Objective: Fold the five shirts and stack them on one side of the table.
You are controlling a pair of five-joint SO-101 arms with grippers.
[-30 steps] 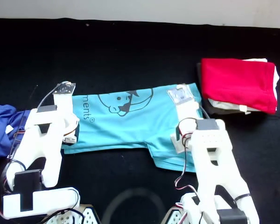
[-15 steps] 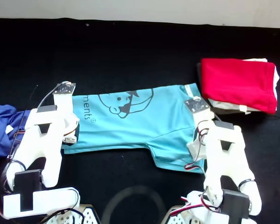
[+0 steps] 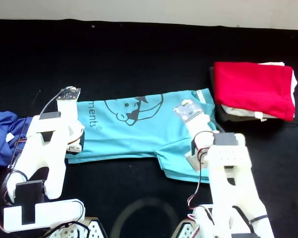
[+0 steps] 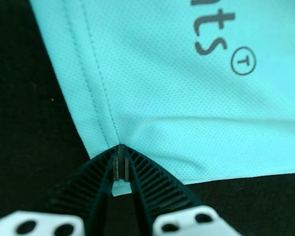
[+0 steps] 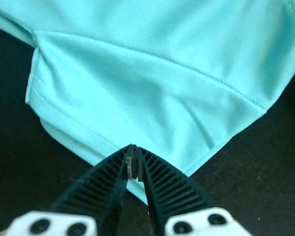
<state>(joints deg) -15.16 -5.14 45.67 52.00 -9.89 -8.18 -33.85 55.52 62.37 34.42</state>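
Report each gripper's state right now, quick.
Left gripper: shut on a hem corner of the turquoise printed T-shirt.
Right gripper: shut on another edge of the same shirt.

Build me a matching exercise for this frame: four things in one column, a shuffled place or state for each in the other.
1. teal shirt
2. red shirt
3. blue shirt
4. left tool

A. bunched up at the high view's left edge
B. folded, on top of other folded shirts
C. shut on a hem corner
D. spread flat, print up

Pairs: 1-D, 2-B, 3-A, 4-C
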